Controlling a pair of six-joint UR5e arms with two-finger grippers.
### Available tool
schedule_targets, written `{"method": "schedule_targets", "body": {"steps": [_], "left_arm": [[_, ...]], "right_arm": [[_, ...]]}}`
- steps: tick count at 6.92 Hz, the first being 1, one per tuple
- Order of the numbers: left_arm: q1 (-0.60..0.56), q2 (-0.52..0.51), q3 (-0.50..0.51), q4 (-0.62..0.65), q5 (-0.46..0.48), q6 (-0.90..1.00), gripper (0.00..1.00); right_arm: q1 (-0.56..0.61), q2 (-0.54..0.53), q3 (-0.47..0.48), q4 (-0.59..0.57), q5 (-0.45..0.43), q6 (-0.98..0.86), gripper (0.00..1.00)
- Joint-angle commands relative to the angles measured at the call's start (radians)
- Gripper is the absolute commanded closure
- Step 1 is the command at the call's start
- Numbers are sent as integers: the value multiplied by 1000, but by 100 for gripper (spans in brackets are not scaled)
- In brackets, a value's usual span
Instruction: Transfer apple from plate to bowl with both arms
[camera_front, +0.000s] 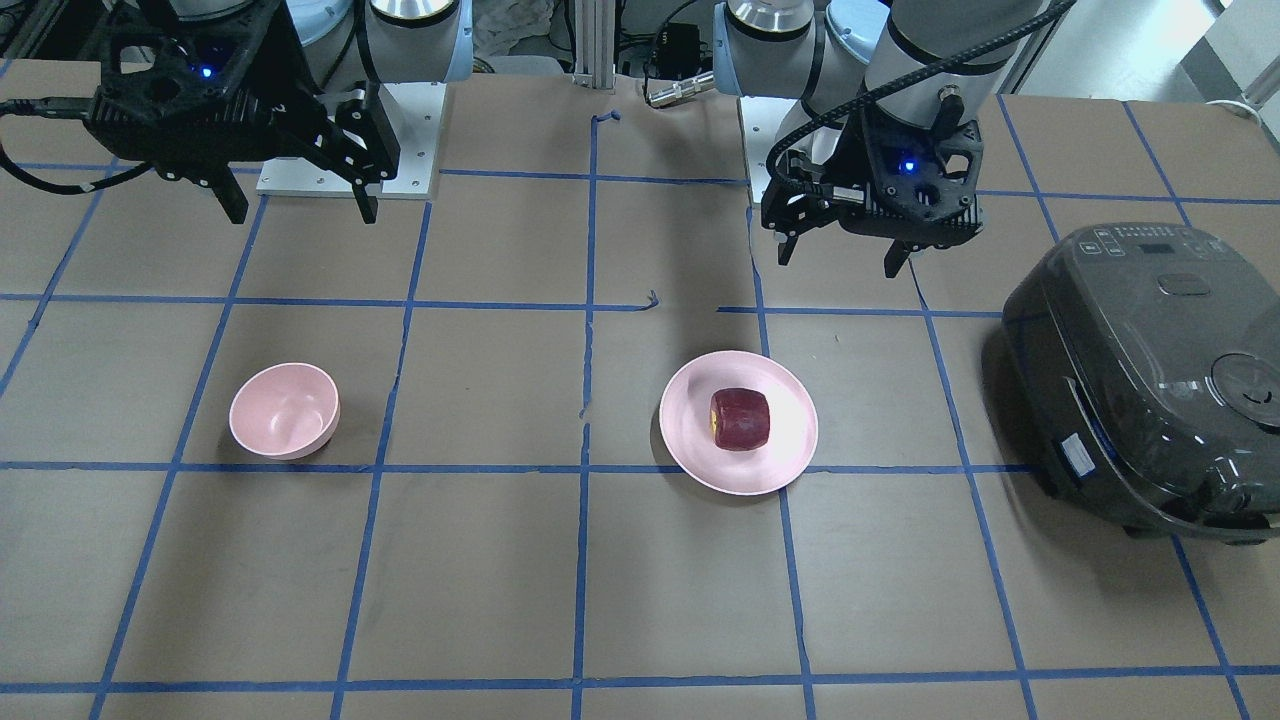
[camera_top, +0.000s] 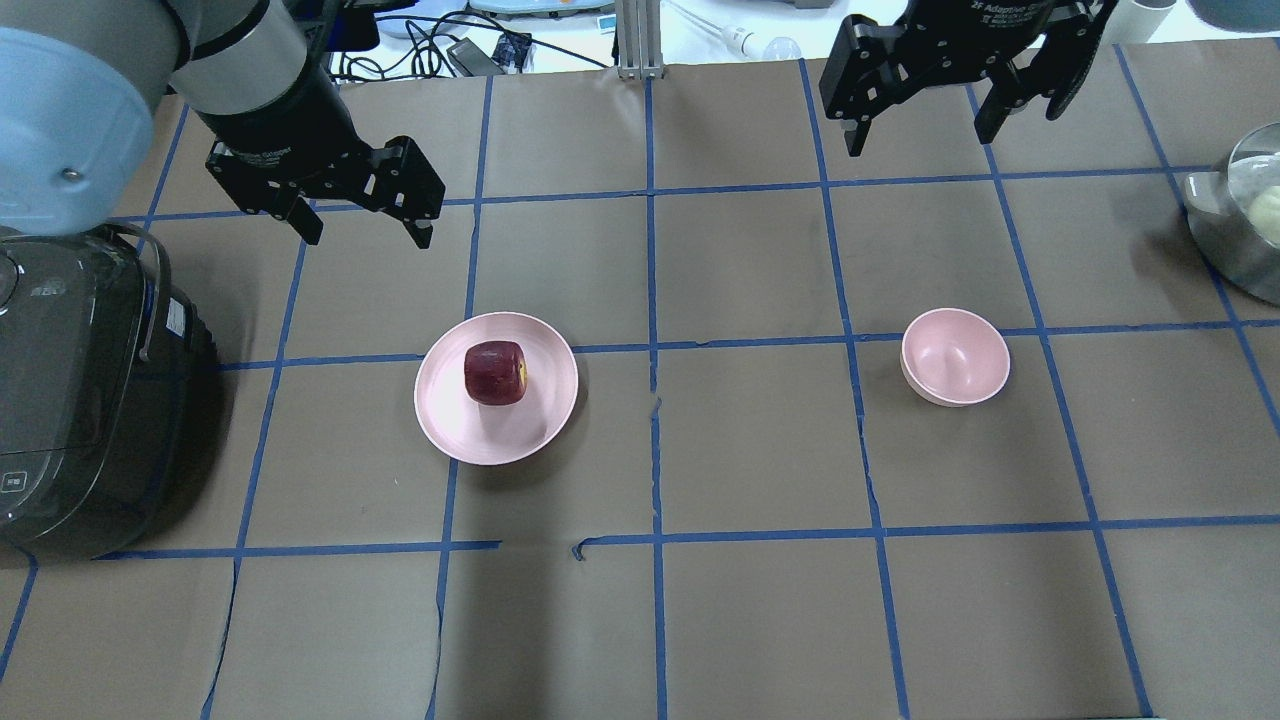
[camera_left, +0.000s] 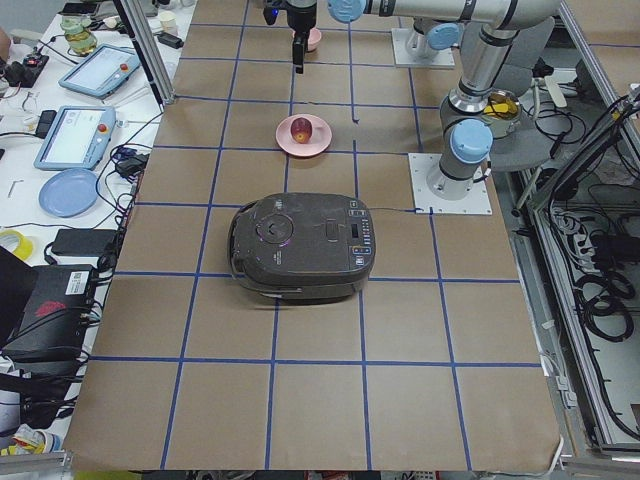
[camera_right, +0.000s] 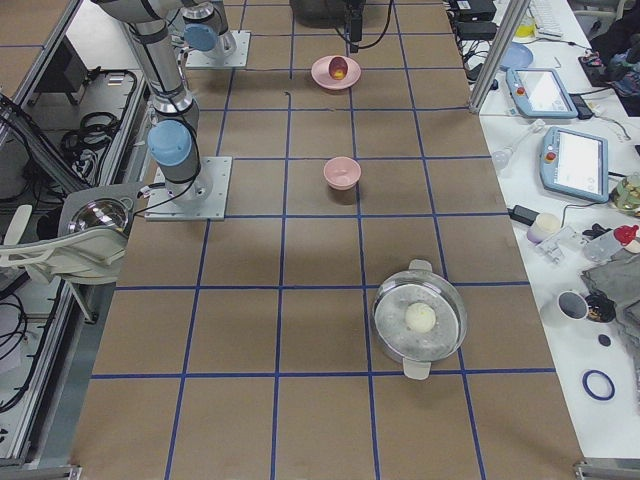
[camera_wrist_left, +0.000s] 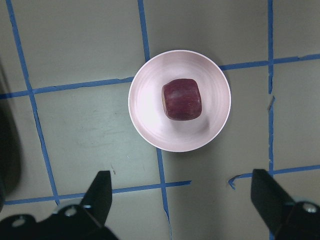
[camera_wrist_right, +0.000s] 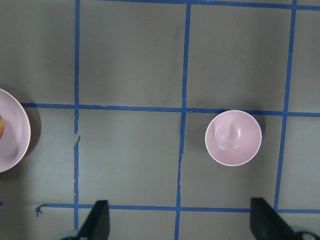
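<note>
Rice cooker (camera_top: 80, 390) near plate (camera_top: 455, 425) w/ apple (camera_top: 494, 372); open counter (camera_top: 750, 430) btwn it & bowl (camera_top: 955, 357). L gripper (camera_top: 368, 238), R gripper (camera_top: 918, 142) both spread.

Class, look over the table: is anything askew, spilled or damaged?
Only the blue tape: it is torn, with a gap, near the plate. The apple sits on the plate; the bowl stands upright, empty.

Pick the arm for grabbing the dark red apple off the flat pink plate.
Left. The left tool, open, hangs close to the flat pink plate holding the small dark red apple; the right tool is over by the deep pink bowl.
</note>
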Motion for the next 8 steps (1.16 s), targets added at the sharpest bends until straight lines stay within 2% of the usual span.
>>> {"method": "schedule_targets", "body": {"steps": [1, 8], "left_arm": [[-3, 1, -8, 1, 4, -1, 0], [-2, -8, -11, 4, 7, 4, 0]], "right_arm": [[0, 0, 0, -2, 0, 0, 0], [-12, 0, 5, 1, -23, -5, 0]]}}
